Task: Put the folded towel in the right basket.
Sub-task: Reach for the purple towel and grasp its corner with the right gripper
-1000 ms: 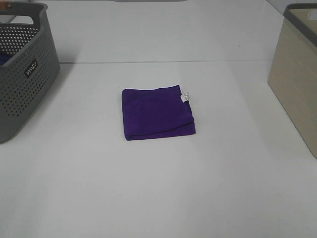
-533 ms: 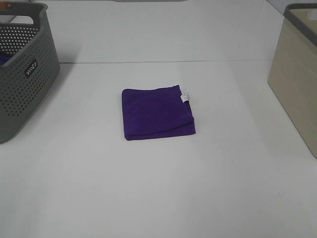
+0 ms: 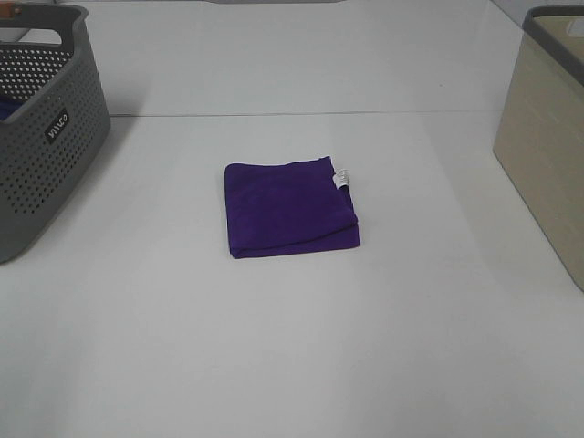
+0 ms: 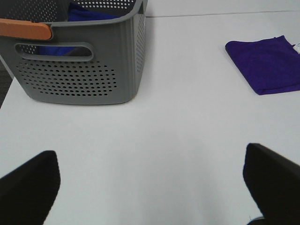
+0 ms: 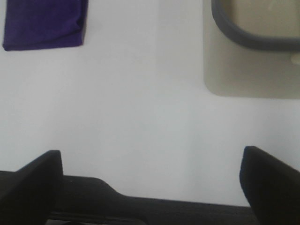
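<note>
While the left fingers (image 4: 28, 187) and right fingers (image 5: 269, 180) are spread wide and empty, the purple towel (image 3: 290, 208) is seen flat mid tabletop (image 3: 274, 347), well apart from the right basket (image 3: 543, 146). Soft, light, floppy cloth is judged; the thick folded edge should be pinched.

The white counter (image 3: 292, 356) carried a folded purple towel (image 3: 290, 208) lying flat near its middle, with a small white tag (image 3: 342, 177) at one corner. Seen from the high camera, a grey perforated basket (image 3: 41, 128) stood well to the towel's left. A beige basket (image 3: 547, 137) with a grey rim stood well to its right, and neither basket touched the towel.
</note>
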Controlling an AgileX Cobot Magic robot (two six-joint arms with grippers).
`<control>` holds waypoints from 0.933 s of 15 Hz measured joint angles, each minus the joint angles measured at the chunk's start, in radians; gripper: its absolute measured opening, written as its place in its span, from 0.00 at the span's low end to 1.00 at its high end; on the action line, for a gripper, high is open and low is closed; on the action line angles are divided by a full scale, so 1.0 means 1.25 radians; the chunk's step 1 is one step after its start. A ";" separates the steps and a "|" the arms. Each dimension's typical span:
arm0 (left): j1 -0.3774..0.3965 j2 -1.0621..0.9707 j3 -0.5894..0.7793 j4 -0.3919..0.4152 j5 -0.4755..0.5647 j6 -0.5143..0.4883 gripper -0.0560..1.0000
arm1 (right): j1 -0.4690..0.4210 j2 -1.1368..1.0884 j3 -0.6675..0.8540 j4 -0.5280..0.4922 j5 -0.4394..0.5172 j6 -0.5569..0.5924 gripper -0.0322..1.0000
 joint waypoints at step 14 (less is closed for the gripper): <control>0.000 0.000 0.000 0.006 0.000 -0.001 0.99 | 0.204 0.956 -0.491 0.165 -0.054 0.012 0.98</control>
